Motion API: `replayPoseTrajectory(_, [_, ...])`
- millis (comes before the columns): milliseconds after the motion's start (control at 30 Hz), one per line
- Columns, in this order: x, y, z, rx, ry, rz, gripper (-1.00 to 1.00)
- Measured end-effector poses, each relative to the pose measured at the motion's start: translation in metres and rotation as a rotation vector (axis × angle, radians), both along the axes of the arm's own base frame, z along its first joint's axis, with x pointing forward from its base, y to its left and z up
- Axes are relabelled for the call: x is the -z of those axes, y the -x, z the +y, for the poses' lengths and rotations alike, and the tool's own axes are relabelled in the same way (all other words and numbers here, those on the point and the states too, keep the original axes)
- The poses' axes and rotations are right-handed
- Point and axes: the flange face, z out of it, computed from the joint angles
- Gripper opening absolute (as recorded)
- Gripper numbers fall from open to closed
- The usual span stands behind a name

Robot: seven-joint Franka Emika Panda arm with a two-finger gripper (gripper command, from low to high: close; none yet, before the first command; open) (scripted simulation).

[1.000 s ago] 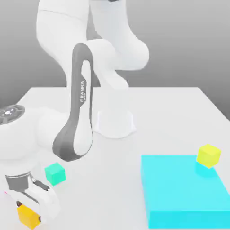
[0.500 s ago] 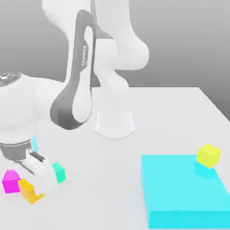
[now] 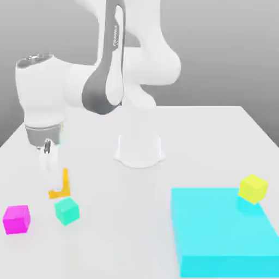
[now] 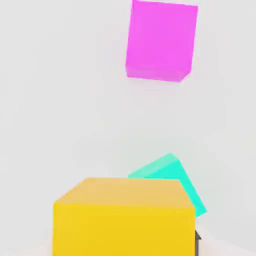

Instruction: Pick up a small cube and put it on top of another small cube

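Orange cube (image 4: 124, 230) in one claw (image 3: 53, 173) — one teal cube (image 3: 67, 211), one magenta (image 3: 17, 219)

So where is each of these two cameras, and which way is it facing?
Exterior view: off the arm, facing the robot's base across the table; most of the arm shows.
Hand view: on the hand, facing the table past the held orange block; a sliver of the fingers shows beside it.
Both share the orange, green and pink blocks.
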Motion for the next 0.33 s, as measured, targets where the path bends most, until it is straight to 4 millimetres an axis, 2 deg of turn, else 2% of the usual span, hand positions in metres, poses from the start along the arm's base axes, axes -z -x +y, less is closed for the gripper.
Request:
replayPoseTrajectory(200, [0.049,0.003,0.001,0.021,0.007,0.004,-1.00])
replayPoseTrajectory(233, [0.058,0.004,0.001,0.022,0.006,0.004,1.00])
replayPoseTrajectory(333, [0.058,0.004,0.001,0.022,0.006,0.004,1.00])
